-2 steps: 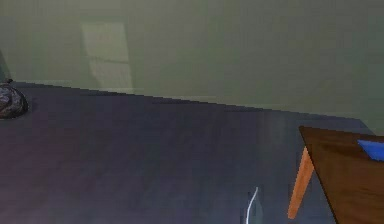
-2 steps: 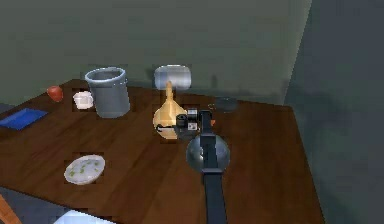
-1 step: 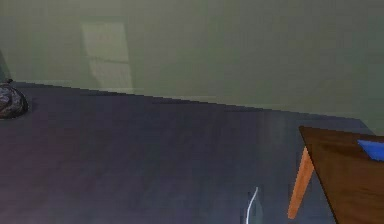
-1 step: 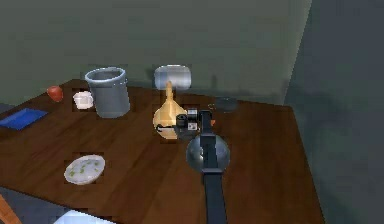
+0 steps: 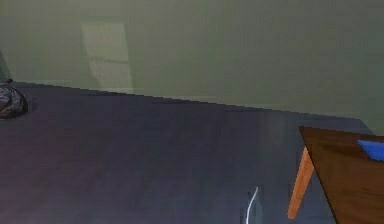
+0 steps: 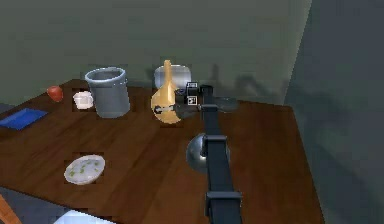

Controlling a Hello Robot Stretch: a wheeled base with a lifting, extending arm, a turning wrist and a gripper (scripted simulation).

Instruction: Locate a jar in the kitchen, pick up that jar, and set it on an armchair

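Ahead, open floor [image 5: 150, 150]; table [image 5: 345, 175] edge beside

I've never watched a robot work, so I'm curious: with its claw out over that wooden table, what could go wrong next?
The claw sits at a yellow-orange thing, close to the grey bucket and a pale cylinder; a sideways swing might topple either. I cannot tell whether it holds anything.
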